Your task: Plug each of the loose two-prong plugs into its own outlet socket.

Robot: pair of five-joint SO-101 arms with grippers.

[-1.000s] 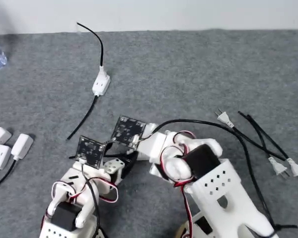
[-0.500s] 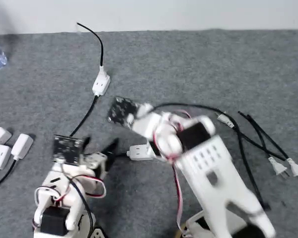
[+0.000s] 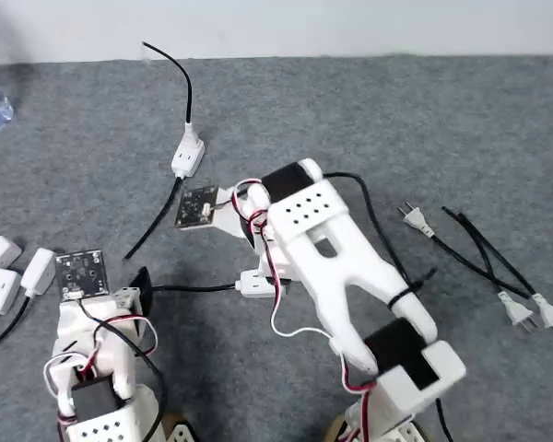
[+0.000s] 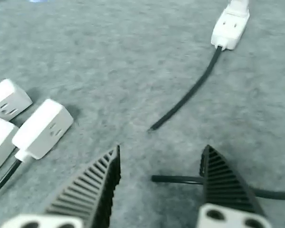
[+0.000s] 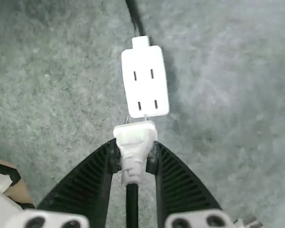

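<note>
White plug, white outlet socket, black cord, mottled grey table, ribbed black right end effector.

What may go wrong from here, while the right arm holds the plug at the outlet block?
1. The two-prong plug, held in the right arm's jaws, meets the outlet block at its end edge, while the visible slots face the wrist camera, not the prongs; pushing may miss them.
2. Nothing holds the block, since the left arm's jaws stand open and empty; it may slide on the grey carpet.
</note>
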